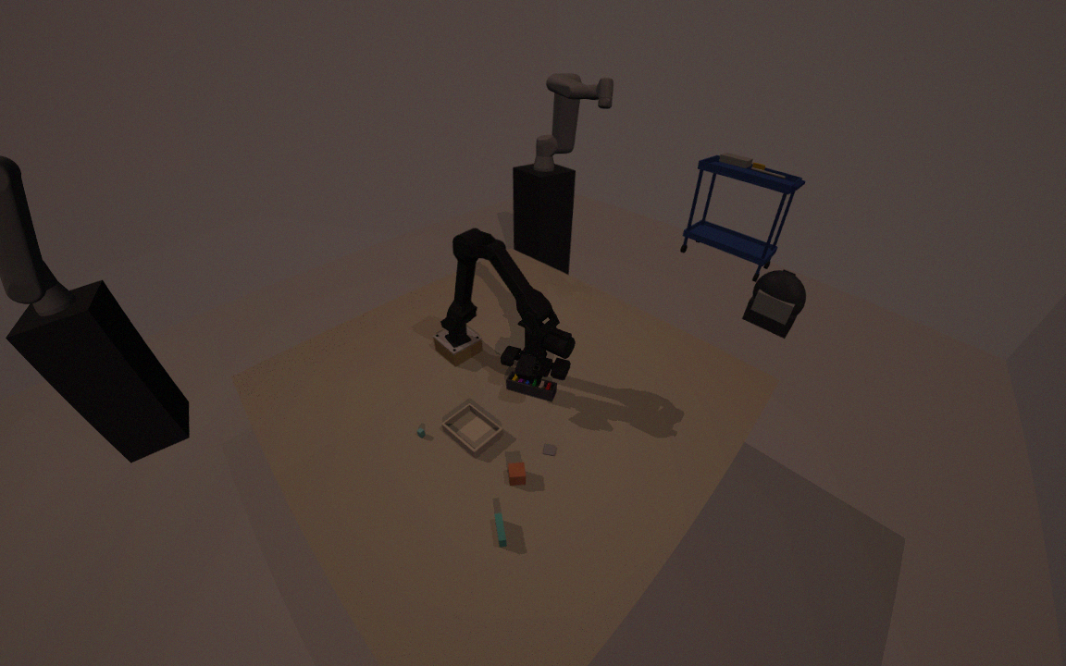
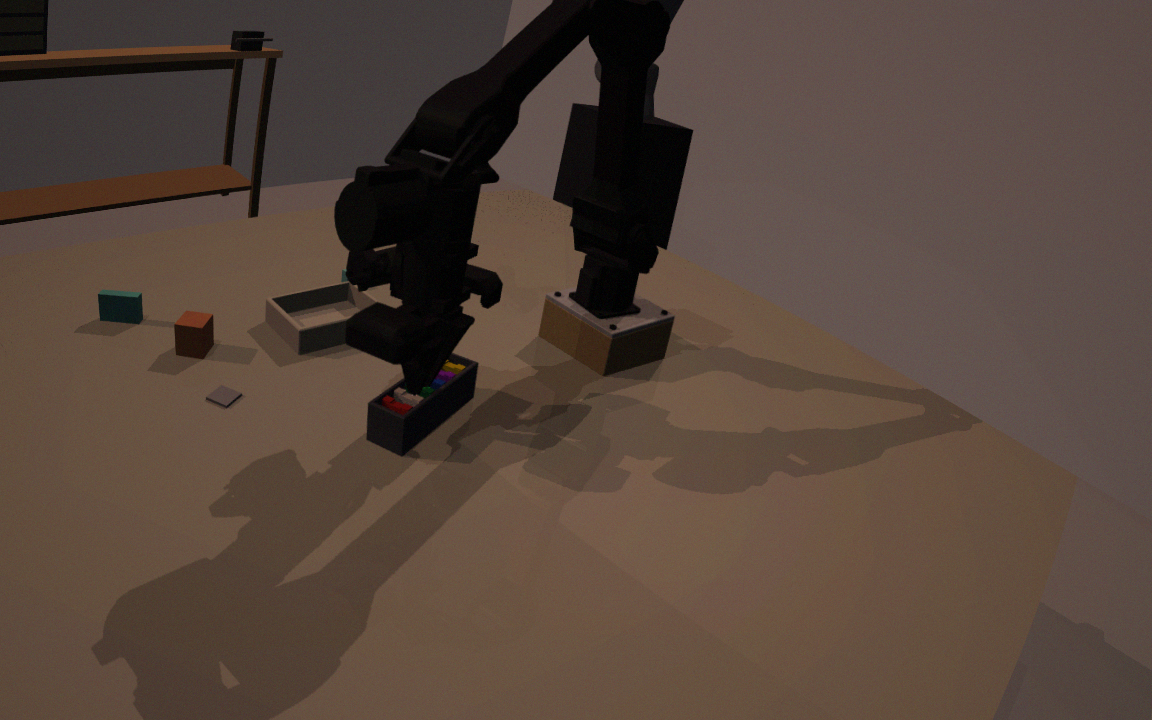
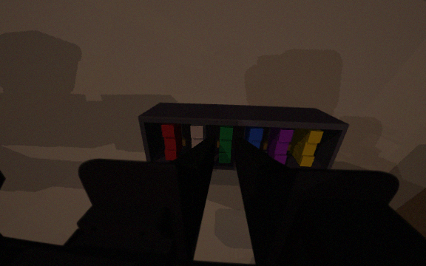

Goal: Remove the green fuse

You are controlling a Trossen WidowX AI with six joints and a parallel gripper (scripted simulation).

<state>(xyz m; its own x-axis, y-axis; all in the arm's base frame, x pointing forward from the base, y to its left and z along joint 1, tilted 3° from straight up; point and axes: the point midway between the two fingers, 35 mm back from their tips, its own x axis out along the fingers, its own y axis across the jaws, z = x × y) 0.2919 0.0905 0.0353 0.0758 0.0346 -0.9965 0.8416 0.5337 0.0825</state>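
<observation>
End effector (image 3: 223,149) straddling the green fuse (image 3: 225,145) in the fuse block (image 3: 242,114).

The narrowly spread fingers flank the fuse without pinching it; it sits between the tips, upright in its slot, a plain stepped green piece with no readable marking. White (image 3: 197,136) and red (image 3: 169,145) fuses stand to one side, blue (image 3: 254,137), purple (image 3: 282,145) and yellow (image 3: 308,148) to the other. The tray (image 2: 319,315) lies beyond the end effector on the bench (image 2: 741,555).
</observation>
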